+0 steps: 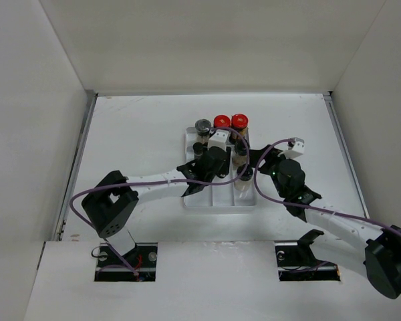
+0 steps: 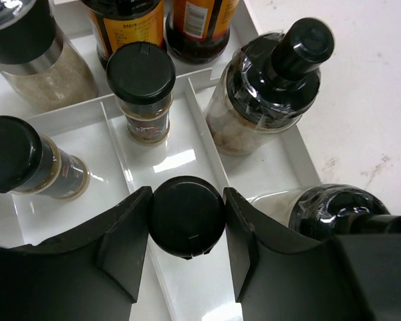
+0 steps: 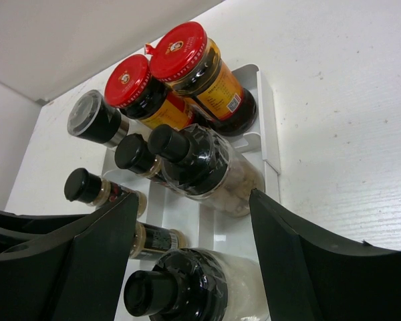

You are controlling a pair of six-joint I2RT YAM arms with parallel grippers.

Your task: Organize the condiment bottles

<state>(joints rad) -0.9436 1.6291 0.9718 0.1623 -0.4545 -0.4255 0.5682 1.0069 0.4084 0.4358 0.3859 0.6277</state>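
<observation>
One white tray (image 1: 217, 200), frame centre, carries about eight condiment bottles (image 1: 221, 121).
The left gripper (image 2: 187, 207) pinches a slim black-capped jar (image 2: 187, 224), lower centre, which should go straight down between the dividers (image 2: 204, 140). The right gripper (image 3: 192, 200) hangs spread.

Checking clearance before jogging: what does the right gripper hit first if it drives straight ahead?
Probably the clear black-capped jar, low between the fingers of the open right gripper; a similar jar lies just beyond it. Depth is hard to judge.
</observation>
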